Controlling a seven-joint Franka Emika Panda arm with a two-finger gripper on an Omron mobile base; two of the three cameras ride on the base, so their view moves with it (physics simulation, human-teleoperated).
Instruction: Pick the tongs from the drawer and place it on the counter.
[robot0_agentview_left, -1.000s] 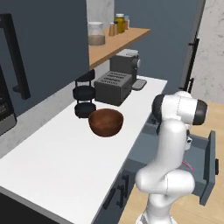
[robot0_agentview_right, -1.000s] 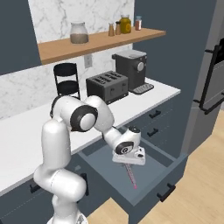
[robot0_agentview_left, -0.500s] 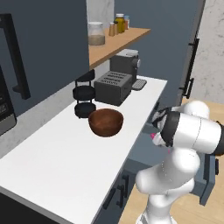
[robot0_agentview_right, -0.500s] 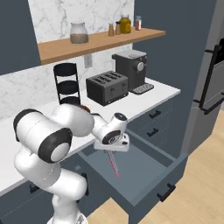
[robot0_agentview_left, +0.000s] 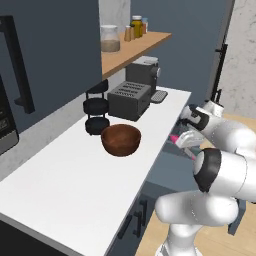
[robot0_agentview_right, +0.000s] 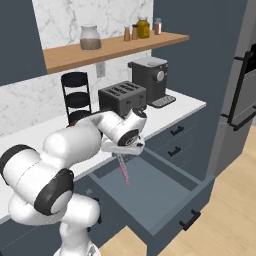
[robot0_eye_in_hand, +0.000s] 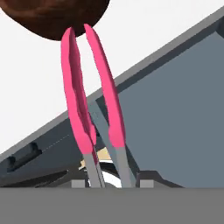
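The gripper (robot0_agentview_right: 123, 150) has its fingers clamped on the tongs (robot0_agentview_right: 123, 170), which hang down w/ the pink end lowest, lifted clear above the open drawer (robot0_agentview_right: 150, 192). From the hand cam, the two pink arms of the tongs point toward the brown bowl (robot0_agentview_left: 120, 139) sitting on the counter (robot0_agentview_left: 75, 180), right by the black toaster (robot0_agentview_left: 128, 100).

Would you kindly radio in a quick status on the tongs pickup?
Gripper shut on tongs. Tongs hanging clear above open drawer, beside counter edge. Brown bowl sits on counter near that edge.
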